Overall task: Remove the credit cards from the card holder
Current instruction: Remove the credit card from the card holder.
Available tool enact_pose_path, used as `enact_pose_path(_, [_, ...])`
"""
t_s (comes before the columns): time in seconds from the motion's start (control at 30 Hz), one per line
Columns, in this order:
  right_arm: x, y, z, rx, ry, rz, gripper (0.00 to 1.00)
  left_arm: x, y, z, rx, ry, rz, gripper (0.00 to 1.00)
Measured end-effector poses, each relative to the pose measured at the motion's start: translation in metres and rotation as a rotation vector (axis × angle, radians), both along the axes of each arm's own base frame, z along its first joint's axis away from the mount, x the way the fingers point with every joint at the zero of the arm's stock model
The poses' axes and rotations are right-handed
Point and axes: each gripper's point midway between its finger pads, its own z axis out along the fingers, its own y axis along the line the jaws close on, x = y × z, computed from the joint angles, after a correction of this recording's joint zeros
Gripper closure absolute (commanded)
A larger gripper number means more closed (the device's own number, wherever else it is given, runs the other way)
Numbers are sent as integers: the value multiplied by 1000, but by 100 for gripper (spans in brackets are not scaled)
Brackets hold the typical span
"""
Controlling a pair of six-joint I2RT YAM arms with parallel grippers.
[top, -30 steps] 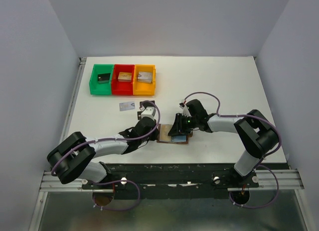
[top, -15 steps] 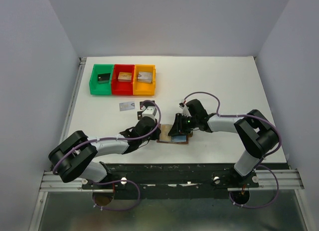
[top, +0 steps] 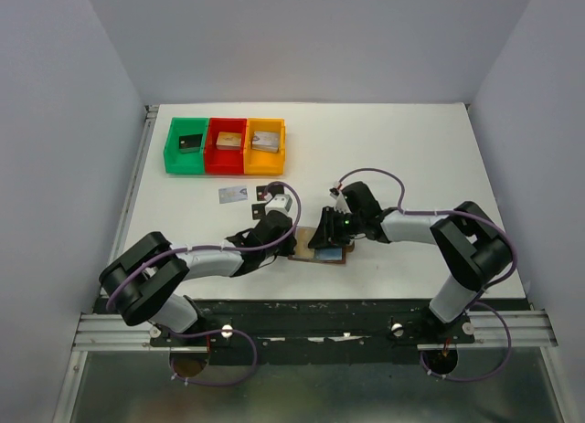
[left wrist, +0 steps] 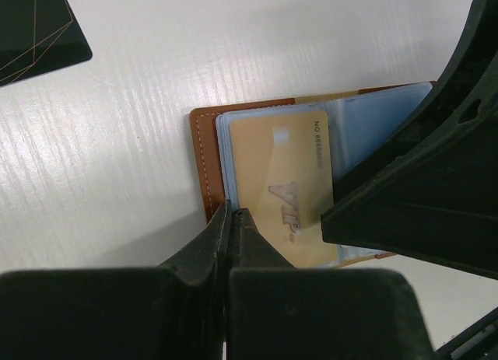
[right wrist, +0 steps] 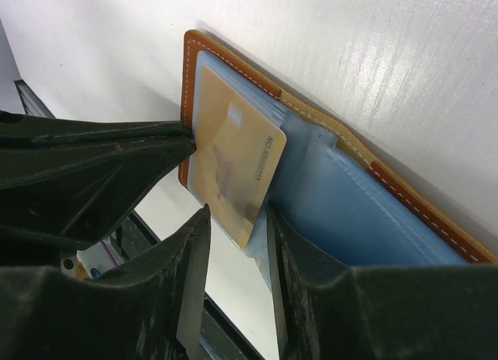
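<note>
Card holder (top: 320, 252) lies open on the table (top: 420, 149) at lower centre of the top view, and both grippers cover most of it there.

Left wrist view: only a strip of brown leather edge and the light blue sleeves show. A gold-tan card (left wrist: 284, 181) sits partly out of a sleeve, part of its right edge hidden behind a finger of the right gripper.

Left gripper (left wrist: 231, 214): fingers pressed together at the card's left edge. Whether that edge is nipped between them cannot be told.

Right gripper (right wrist: 237, 216): fingers stand apart with a narrow gap, set over the holder. The card's corner shows in the gap. Contact with the card cannot be told.

A black card (left wrist: 35, 22) lies on the table at upper left of the left wrist view, cut off by the frame and apart from the holder. A silvery card (top: 234, 195) lies just below the red tray (top: 227, 158) in the top view. What else the sleeves hold cannot be made out.
</note>
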Motion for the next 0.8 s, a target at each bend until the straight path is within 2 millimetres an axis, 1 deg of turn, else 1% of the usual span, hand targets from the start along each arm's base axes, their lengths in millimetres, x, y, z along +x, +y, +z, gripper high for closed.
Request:
enact_pose_path(0.5, [1, -3, 4, 38, -11, -81, 58, 0, 1, 0, -8, 17, 18, 100])
enact_pose_path(0.8, [6, 2, 12, 89, -35, -86, 58, 0, 1, -1, -12, 14, 16, 100])
